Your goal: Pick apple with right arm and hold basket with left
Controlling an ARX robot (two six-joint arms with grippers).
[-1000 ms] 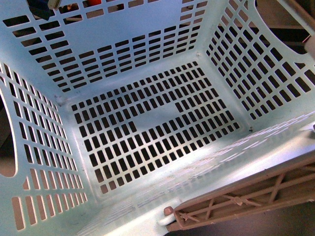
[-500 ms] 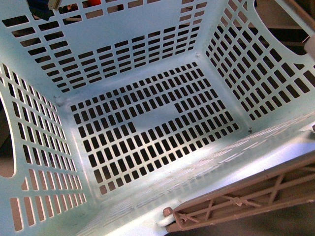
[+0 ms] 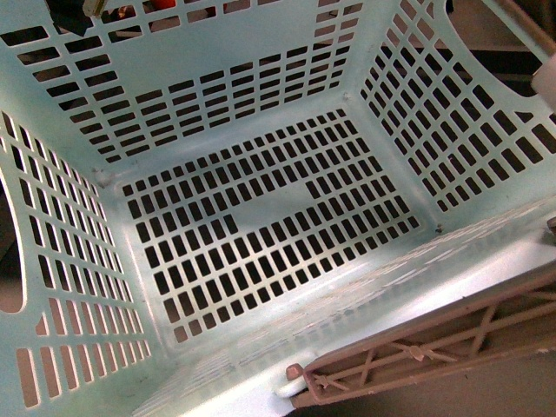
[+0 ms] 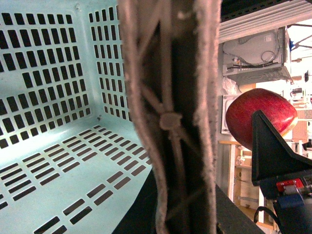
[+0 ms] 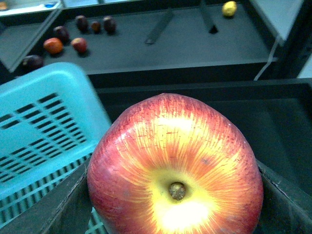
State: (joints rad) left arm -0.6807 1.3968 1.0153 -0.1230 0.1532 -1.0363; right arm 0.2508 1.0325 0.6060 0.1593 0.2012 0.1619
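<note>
The pale mint-green basket fills the front view, tilted, with nothing on its slotted floor. Its brownish ribbed handle crosses the lower right corner. In the left wrist view the handle runs straight through the jaws; my left gripper is shut on it, its fingers hidden. The basket wall lies beside it. The red apple, yellow around its stem, is clamped in my right gripper, just beside the basket rim. The apple also shows in the left wrist view, held by a dark finger.
In the right wrist view a dark shelf lies beyond, with several small round fruits at one end and a yellow fruit at the other. A white appliance and wooden shelving stand behind the apple in the left wrist view.
The basket has shifted slightly in the front view: its floor and handle sit a little further left. Nothing was taken or let go.
</note>
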